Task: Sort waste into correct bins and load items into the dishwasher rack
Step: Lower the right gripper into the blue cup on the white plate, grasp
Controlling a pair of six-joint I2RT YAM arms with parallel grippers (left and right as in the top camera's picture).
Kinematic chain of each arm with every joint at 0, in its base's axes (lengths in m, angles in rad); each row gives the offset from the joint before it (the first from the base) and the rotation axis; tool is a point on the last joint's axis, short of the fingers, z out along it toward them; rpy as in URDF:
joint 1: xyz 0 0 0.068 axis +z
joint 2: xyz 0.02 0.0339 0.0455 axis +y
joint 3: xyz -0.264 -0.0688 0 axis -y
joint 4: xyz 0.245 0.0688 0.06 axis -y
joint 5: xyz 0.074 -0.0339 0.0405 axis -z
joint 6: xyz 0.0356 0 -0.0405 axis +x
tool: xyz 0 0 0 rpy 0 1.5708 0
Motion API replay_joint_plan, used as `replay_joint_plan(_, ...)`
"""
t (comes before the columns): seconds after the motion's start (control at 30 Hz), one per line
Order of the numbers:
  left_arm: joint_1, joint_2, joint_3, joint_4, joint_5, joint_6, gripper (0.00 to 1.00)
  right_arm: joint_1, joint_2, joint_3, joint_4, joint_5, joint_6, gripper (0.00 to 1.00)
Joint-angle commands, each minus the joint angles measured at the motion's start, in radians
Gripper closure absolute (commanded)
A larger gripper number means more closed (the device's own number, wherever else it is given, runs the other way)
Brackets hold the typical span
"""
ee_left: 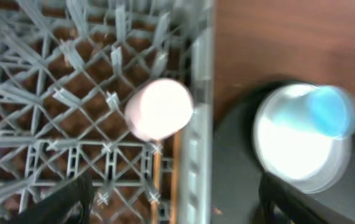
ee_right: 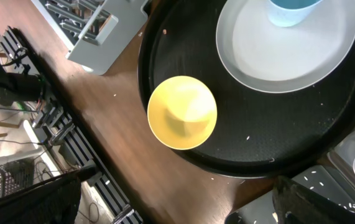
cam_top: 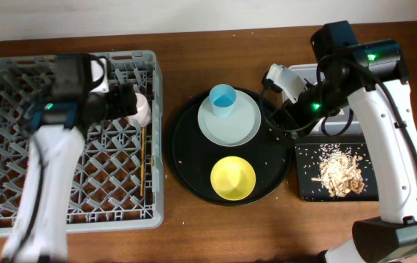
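The grey dishwasher rack (cam_top: 69, 183) fills the left of the table. A pink cup (cam_top: 143, 108) (ee_left: 160, 109) lies in the rack by its right wall. My left gripper (cam_top: 134, 102) (ee_left: 177, 208) hovers open just over the cup, holding nothing. Wooden chopsticks (cam_top: 143, 161) (ee_left: 158, 180) lie along that wall inside the rack. A blue cup (cam_top: 223, 100) (ee_left: 327, 111) stands on the pale plate (cam_top: 228, 124) (ee_right: 289, 56). The yellow bowl (cam_top: 233, 177) (ee_right: 182, 112) sits below it. My right gripper (cam_top: 277, 123) (ee_right: 177, 205) hangs open and empty above the round tray's right edge.
Plate and bowl rest on a large round black tray (cam_top: 186, 153) (ee_right: 258, 143). At the right, a shallow black rectangular tray (cam_top: 307, 186) holds beige food scraps (cam_top: 339, 172). A clear tub (cam_top: 337, 128) lies behind it, mostly hidden by my right arm.
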Motion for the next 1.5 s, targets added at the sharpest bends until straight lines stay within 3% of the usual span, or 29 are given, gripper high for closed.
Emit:
replay_joint_plan(0.0, 0.005, -0.174, 0.026, -0.132, 0.044, -0.016, 0.02, -0.001, 0.003, -0.002, 0.007, 0.0, 0.008, 0.02)
replay_joint_plan(0.2, 0.005, -0.302, 0.026, -0.341, 0.043, -0.016, 0.01, 0.01, 0.008, -0.002, 0.121, -0.271, 0.01, 0.01)
replay_joint_plan(0.43, 0.005, -0.315, 0.026, -0.412, 0.043, -0.016, 0.01, 0.141, 0.073, -0.008, 0.393, 0.048, 0.405, 0.02)
replay_joint_plan(0.67, 0.005, -0.315, 0.026, -0.412, 0.043, -0.016, 0.01, 0.238, 0.15, -0.008, 0.51, 0.09, 0.409, 0.01)
replay_joint_plan(0.73, 0.005, -0.315, 0.026, -0.412, 0.043, -0.016, 0.01, 0.239, 0.164, -0.01, 0.562, 0.095, 0.412, 0.44)
replay_joint_plan(0.77, 0.005, -0.315, 0.026, -0.412, 0.043, -0.016, 0.01, 0.239, 0.176, -0.01, 0.589, 0.128, 0.452, 0.52)
replay_joint_plan(0.87, 0.005, -0.315, 0.026, -0.412, 0.043, -0.016, 0.0, 0.239, 0.216, -0.013, 0.628, 0.232, 0.556, 0.59)
replay_joint_plan(0.97, 0.005, -0.315, 0.026, -0.412, 0.043, -0.016, 0.01, 0.244, 0.277, -0.017, 0.659, 0.244, 0.555, 0.64)
replay_joint_plan(1.13, 0.005, -0.315, 0.026, -0.412, 0.043, -0.016, 0.01, 0.282, 0.393, -0.018, 0.694, 0.251, 0.554, 0.64)
replay_joint_plan(1.27, 0.005, -0.315, 0.026, -0.412, 0.043, -0.016, 0.01, 0.311, 0.473, -0.018, 0.709, 0.371, 0.555, 0.65)
replay_joint_plan(1.47, 0.005, -0.315, 0.026, -0.412, 0.043, -0.016, 0.01, 0.321, 0.506, -0.018, 0.705, 0.416, 0.555, 0.78)
